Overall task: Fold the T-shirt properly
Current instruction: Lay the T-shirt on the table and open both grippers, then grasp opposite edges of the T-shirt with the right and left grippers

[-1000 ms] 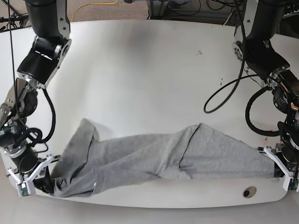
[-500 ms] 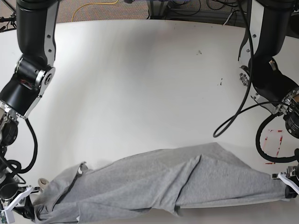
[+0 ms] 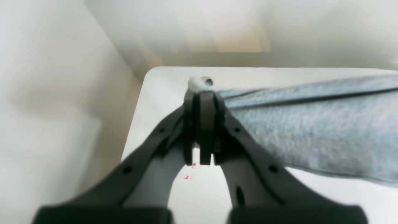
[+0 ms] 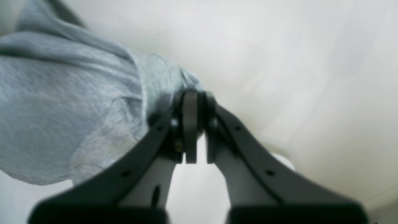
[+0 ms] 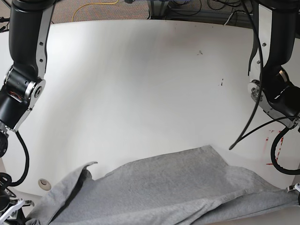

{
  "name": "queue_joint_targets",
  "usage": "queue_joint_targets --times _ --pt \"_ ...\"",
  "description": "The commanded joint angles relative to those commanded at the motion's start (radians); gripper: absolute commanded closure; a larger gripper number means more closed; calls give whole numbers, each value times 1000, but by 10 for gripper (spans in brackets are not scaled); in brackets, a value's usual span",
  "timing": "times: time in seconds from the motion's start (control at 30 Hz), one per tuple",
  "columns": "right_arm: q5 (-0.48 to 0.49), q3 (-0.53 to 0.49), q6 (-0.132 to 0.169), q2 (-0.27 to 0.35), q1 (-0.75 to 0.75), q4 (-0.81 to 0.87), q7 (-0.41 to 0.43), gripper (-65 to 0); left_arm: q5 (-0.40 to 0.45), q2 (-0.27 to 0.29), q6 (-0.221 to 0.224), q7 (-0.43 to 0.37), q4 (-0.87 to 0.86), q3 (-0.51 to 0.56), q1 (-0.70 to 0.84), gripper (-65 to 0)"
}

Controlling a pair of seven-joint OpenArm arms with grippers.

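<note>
The heather-grey T-shirt (image 5: 178,187) is stretched across the table's near edge in the base view, hanging between both grippers. Its far hem rises to a peak right of the middle. My left gripper (image 3: 201,93) is shut on one bunched end of the T-shirt (image 3: 311,130), above the table's corner. That gripper (image 5: 295,190) barely shows at the base view's right edge. My right gripper (image 4: 192,96) is shut on the other end of the T-shirt (image 4: 62,109), at the base view's lower left (image 5: 14,208). No print or neck tag shows.
The white table (image 5: 140,84) spreads beyond the shirt. A small round hole (image 5: 44,183) sits near its front left corner, and another hole (image 3: 207,81) lies just past the left fingertips. Red marks (image 5: 272,140) dot the right side. A black cable (image 5: 253,126) hangs from the arm.
Both grippers have drawn the shirt toward the near edge, sinking to the bottom of the base view. The cloth has opened from a narrow creased band into a wider sheet.
</note>
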Motion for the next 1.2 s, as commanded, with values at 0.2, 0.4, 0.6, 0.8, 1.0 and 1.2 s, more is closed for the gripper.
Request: queue_joint_targets --times 0.2,0.4,0.6,0.8,1.0,1.2 --pt "0 64 9 -17 -183 95 0 -30 -2 2 -5 0 68 -2 124 0" --pt "8 133 11 -44 -404 183 0 -30 -3 5 -8 0 158 -2 307 0" --pt "63 196 28 -89 -635 255 3 -30 -3 5 -44 0 236 -2 539 0" --pt "83 242 32 -157 -833 301 6 -30 -3 5 -77 0 273 -3 752 0" --pt "83 250 39 -218 -959 307 49 -30 -5 8 -78 -36 273 -2 922 0" --pt "77 250 39 -256 -1016 308 66 -30 -5 32 -78 -54 273 -5 1000 0"
